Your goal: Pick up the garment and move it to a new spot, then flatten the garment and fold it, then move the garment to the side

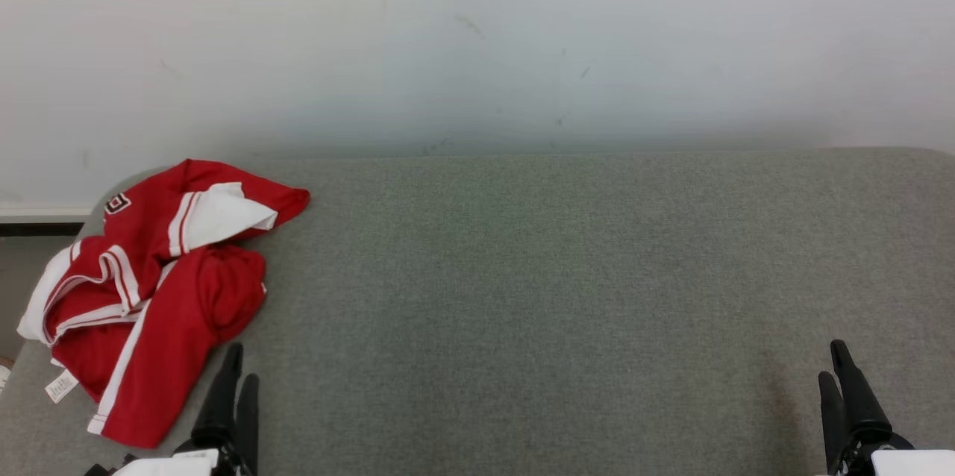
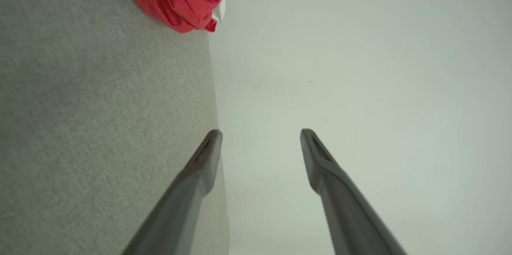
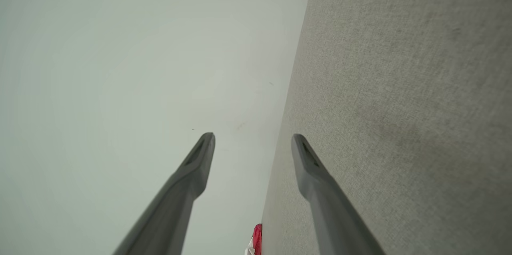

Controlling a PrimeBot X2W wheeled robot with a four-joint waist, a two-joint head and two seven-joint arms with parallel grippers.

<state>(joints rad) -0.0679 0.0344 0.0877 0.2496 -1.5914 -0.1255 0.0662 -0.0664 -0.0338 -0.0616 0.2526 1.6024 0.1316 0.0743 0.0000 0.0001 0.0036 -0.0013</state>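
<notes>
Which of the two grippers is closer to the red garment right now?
The left gripper: it stands just beside the red garment, at its near right edge. The right gripper is far off at the other end of the grey surface.

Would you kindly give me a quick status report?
Left gripper open, empty, near the garment. Right gripper open, empty. Garment crumpled at the grey surface's left end, untouched. Nothing between them.

The garment (image 1: 149, 289) lies at the left end of the table (image 1: 559, 297).
</notes>
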